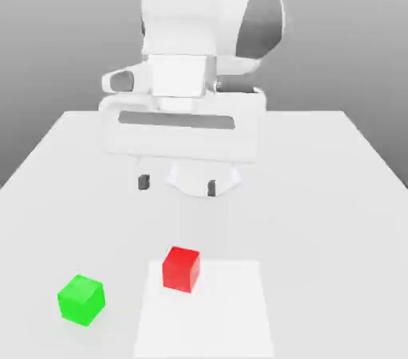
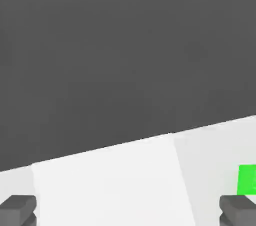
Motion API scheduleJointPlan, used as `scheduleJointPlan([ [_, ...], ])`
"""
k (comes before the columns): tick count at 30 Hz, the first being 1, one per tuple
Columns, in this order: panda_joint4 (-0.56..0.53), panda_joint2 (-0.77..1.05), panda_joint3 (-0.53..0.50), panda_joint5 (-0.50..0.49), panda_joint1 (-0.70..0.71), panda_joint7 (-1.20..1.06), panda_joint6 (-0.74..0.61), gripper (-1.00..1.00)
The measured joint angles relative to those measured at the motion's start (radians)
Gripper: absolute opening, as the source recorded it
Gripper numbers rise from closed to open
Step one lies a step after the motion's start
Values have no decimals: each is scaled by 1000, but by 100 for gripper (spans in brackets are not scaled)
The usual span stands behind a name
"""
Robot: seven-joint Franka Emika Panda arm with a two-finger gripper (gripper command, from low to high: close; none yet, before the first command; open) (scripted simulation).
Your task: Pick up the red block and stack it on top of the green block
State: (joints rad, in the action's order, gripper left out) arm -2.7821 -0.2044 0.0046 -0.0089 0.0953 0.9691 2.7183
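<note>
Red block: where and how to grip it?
Best across two opposite upright side faces of the red block, coming straight down from above. It is a small cube on the white patch, top uncovered, the green block well apart. It looks turned slightly, so I'd align the open gripper to its faces first.

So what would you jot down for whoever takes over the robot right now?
Fingers: open, nothing between them, raised above the table.
Red block: on the white square, near its far edge.
Green block: on the table, off the square, toward the exterior view's left.
Done: no stacking.
Left: grip red, lift it, set it on green, let go.
</note>
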Motion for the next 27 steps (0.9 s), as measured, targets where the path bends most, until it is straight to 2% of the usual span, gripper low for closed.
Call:
scheduleJointPlan([
  [3, -74, 143, -6, 6, 10, 23, 102, 0],
  [9, -62, 372, -5, 11, 13, 26, 293, 0],
  [10, -58, 400, -5, 11, 13, 26, 317, -100],
  [17, -58, 402, -4, 7, 14, 30, 320, -100],
  [24, -90, 174, 3, 9, 21, 28, 124, -100],
  [27, -16, 173, -38, 20, 86, -2, 48, -100],
])
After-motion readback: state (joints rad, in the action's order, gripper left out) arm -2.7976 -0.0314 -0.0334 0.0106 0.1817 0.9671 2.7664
